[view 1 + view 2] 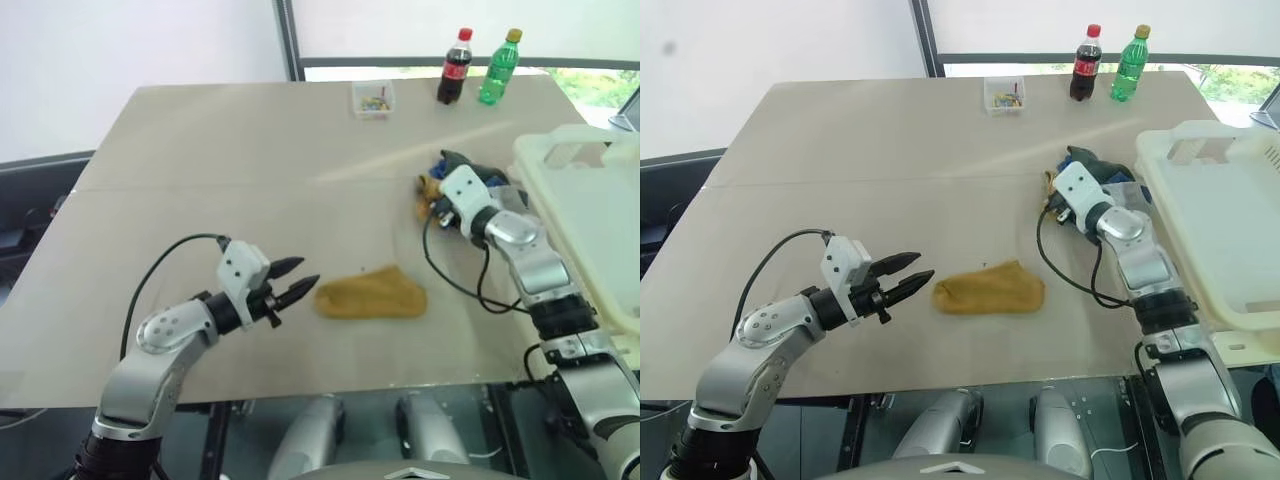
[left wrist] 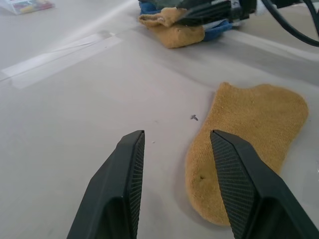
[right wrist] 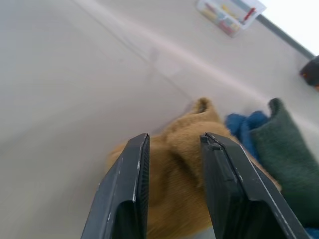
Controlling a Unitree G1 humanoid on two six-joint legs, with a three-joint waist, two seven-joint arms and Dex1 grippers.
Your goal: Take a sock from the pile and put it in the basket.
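Nearest, the left gripper (image 1: 297,279) hangs open and empty beside a lone mustard sock (image 1: 371,297) lying flat on the counter (image 1: 250,180), long axis across it, toe toward that gripper. Farther, the right gripper (image 3: 172,164) has its fingers parted over a mustard sock at the pile (image 1: 1080,172), just beside the basket (image 1: 1220,230). It should close deep on one fold before lifting.

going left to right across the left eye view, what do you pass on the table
left gripper → lone mustard sock → small clear box → right gripper at the pile → cola bottle → green bottle → basket
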